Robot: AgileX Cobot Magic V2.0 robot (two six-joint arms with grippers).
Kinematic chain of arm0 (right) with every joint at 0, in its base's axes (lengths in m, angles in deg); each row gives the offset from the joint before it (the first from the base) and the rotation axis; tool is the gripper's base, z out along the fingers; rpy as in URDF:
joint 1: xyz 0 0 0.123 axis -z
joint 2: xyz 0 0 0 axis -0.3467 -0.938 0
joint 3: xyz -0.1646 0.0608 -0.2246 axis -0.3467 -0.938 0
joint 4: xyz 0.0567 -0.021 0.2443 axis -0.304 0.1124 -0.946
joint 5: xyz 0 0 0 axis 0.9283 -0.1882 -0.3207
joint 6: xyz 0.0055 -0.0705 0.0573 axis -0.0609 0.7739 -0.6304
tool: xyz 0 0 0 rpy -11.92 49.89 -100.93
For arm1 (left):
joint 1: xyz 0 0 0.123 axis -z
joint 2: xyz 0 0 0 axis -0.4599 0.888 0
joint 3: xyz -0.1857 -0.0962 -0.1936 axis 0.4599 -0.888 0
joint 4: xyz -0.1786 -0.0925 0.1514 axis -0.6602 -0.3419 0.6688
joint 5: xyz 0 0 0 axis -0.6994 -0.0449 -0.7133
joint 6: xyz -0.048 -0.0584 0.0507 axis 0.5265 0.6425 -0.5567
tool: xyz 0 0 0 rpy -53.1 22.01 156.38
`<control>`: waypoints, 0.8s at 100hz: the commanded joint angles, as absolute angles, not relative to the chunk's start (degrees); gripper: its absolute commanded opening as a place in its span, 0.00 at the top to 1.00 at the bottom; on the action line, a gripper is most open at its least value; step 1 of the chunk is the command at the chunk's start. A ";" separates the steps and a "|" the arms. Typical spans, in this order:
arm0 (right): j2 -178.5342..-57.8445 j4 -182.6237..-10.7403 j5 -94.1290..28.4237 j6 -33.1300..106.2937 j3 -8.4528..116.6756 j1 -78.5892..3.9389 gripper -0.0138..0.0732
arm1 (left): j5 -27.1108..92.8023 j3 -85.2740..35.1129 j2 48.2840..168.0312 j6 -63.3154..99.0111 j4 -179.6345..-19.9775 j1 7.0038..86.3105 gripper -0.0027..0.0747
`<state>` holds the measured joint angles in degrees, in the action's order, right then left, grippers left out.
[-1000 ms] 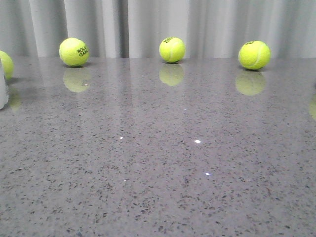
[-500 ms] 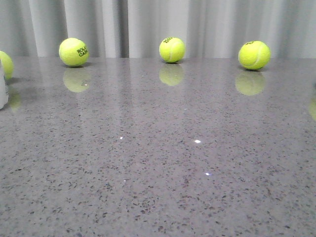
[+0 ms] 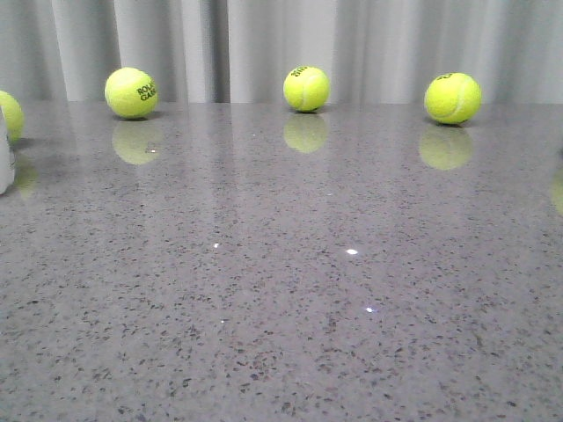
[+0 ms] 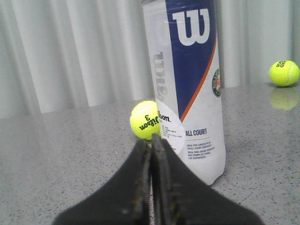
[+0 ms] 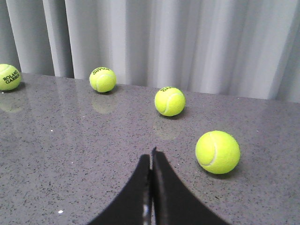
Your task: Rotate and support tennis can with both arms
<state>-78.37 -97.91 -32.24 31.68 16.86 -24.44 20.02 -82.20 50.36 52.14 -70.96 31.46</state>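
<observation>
The left gripper (image 4: 151, 145) is resting with its black fingers pressed together, gripping nothing, and the tennis can (image 4: 187, 89) is standing upright just ahead of its tips, slightly to one side, apparently untouched. A tennis ball (image 4: 144, 120) is sitting just behind the can's base, another (image 4: 284, 73) well beyond it. The right gripper (image 5: 151, 159) is likewise closed and empty, facing only scattered balls, the nearest (image 5: 217, 152) lying just ahead and off to the side. The risk: closed fingers nudging the tall, narrow can could be tipping it over or skating it along the polished speckled stone table (image 3: 281, 290). The can is a smooth clear-plastic cylinder with a glossy white and navy label, likely slippery; the balls are fuzzy felt spheres that roll readily.
</observation>
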 commanded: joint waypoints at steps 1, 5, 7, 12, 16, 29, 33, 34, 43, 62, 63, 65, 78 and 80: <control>-78.79 -98.23 -36.15 31.72 18.43 -24.15 0.92 | 14.82 -85.03 48.26 52.56 -71.32 31.28 0.99; -78.79 -98.23 -36.15 31.72 18.43 -24.15 0.92 | 14.82 -85.03 48.26 52.56 -71.32 31.28 0.99; -78.79 -98.23 -36.15 31.72 18.43 -24.15 0.92 | 14.82 -85.03 48.26 52.56 -71.32 31.28 0.99; -78.79 -98.23 -36.15 31.72 18.43 -24.15 0.92 | 14.82 -85.03 48.26 52.56 -71.32 31.28 0.99; -78.79 -98.23 -36.15 31.72 18.43 -24.15 0.92 | 14.82 -85.03 48.26 52.56 -71.32 31.28 0.99; -78.79 -98.05 -35.78 31.72 18.25 -24.15 0.92 | 14.82 -85.03 48.26 52.56 -71.32 31.28 0.99; -78.79 -97.47 -35.78 31.72 18.25 -24.09 0.92 | 14.82 -85.03 48.26 52.56 -71.32 31.28 0.99; -78.79 -97.27 -35.78 31.72 18.20 -24.09 0.92 | 14.82 -85.03 48.26 52.56 -71.32 31.28 0.99; -78.65 -95.95 -36.14 30.73 18.06 -24.09 0.92 | 14.82 -85.03 48.26 52.56 -71.32 31.28 0.99; -75.82 -85.77 -43.67 18.05 13.65 -24.09 0.92 | 14.82 -85.03 48.26 52.56 -71.32 31.28 0.99; -75.64 -85.36 -44.05 16.93 13.38 -24.09 0.92 | 14.82 -85.03 48.26 52.56 -71.32 31.28 0.99; -75.09 -84.30 -45.07 15.87 12.54 -24.09 0.92 | 14.82 -85.03 48.26 52.56 -71.32 31.28 0.99; -71.17 -81.15 -50.42 9.64 6.75 -24.09 0.92 | 14.82 -85.03 48.26 52.56 -71.32 31.28 0.99; -70.44 -81.15 -50.78 9.51 5.84 -24.09 0.92 | 14.82 -85.03 48.26 52.56 -71.32 31.28 0.99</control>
<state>-72.34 -83.54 -42.76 13.04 7.76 -24.44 20.02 -82.20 50.36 52.14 -70.96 31.46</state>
